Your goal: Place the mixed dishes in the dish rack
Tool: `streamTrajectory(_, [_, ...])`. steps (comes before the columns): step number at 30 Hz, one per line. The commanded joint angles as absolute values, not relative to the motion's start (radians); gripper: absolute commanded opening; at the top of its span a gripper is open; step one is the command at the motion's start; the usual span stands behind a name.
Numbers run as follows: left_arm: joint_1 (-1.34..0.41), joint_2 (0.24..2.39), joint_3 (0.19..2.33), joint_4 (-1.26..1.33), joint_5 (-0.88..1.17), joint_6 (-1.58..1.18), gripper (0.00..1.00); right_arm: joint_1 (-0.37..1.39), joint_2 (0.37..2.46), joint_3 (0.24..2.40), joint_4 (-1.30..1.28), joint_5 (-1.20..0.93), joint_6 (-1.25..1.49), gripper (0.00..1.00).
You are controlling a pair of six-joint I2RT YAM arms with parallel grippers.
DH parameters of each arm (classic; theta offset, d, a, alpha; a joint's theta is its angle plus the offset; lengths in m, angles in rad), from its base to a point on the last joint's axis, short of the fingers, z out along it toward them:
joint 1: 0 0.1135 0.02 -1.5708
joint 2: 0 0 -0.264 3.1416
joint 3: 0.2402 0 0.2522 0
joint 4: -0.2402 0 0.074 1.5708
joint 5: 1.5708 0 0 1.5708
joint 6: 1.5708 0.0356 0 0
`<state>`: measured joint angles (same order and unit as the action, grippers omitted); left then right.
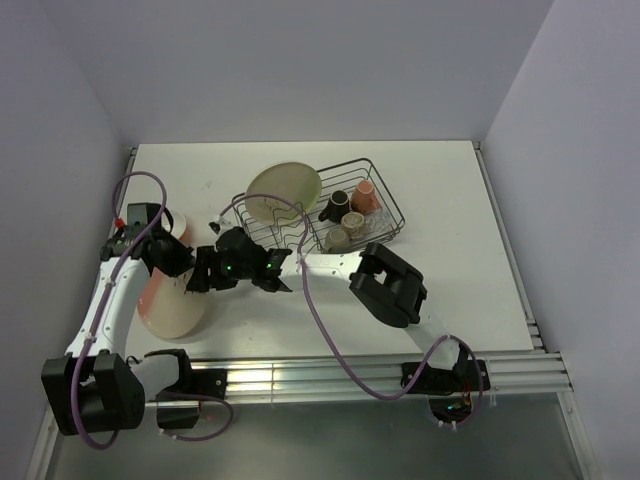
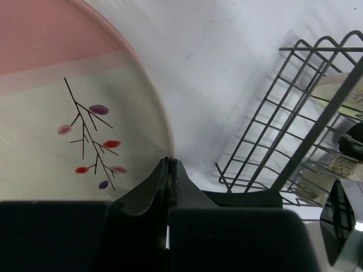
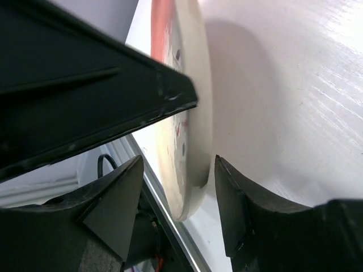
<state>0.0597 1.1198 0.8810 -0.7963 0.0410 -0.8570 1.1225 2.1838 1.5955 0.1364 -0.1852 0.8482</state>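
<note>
The pink-tinted plate (image 1: 170, 305) with a sprig mark stands on edge at the left of the table. My left gripper (image 1: 184, 262) is shut, with its tips against the plate's rim; the left wrist view shows the jaws (image 2: 169, 161) closed with no plate between them. My right gripper (image 1: 203, 272) is open and straddles the plate's edge (image 3: 193, 113), with a finger on each side and gaps to both (image 3: 178, 161). The green-tinted plate (image 1: 283, 192) stands in the black wire dish rack (image 1: 385, 205). The pink mug (image 1: 365, 195), a brown mug (image 1: 338, 205) and an olive mug (image 1: 352, 220) sit in the rack's right half.
The rack's near end (image 2: 295, 113) lies just right of the left gripper. The two arms cross close together at the table's left centre. The table's front rail (image 1: 300, 375) runs right below the plate.
</note>
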Motion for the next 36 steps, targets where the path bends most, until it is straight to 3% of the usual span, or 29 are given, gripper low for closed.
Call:
streamTrajectory(1, [0.069,1.069,0.908,-0.778,0.104,-0.894,0.0,1.127,2.195,1.591,0.193,-0.121,0.9,0.6])
streamTrajectory(14, [0.146,1.017,0.904,-0.765,0.176,-0.94,0.0,1.127,2.232,1.603,0.255,-0.112,0.979,0.58])
streamTrajectory(18, [0.156,0.993,0.878,-0.749,0.204,-0.971,0.0,1.127,2.24,1.614,0.258,-0.101,0.971,0.54])
streamTrajectory(23, [0.167,0.97,0.845,-0.723,0.229,-1.012,0.0,1.126,2.226,1.579,0.366,-0.127,0.937,0.24])
streamTrajectory(26, [0.17,0.962,0.841,-0.724,0.229,-1.02,0.0,1.126,2.212,1.565,0.417,-0.175,0.92,0.14])
streamTrajectory(28, [0.178,0.953,0.845,-0.73,0.229,-1.022,0.01,1.118,2.207,1.557,0.46,-0.228,0.902,0.0])
streamTrajectory(31, [0.19,0.939,0.861,-0.742,0.224,-1.019,0.02,1.109,2.186,1.551,0.48,-0.268,0.897,0.0])
streamTrajectory(33, [0.201,0.927,0.891,-0.756,0.216,-1.011,0.12,1.1,2.175,1.549,0.491,-0.3,0.881,0.0])
streamTrajectory(34, [0.206,0.92,0.903,-0.768,0.201,-0.999,0.26,1.094,2.166,1.548,0.497,-0.32,0.877,0.0])
streamTrajectory(36, [0.212,0.893,0.958,-0.778,0.178,-0.977,0.43,1.077,2.145,1.551,0.515,-0.397,0.873,0.0])
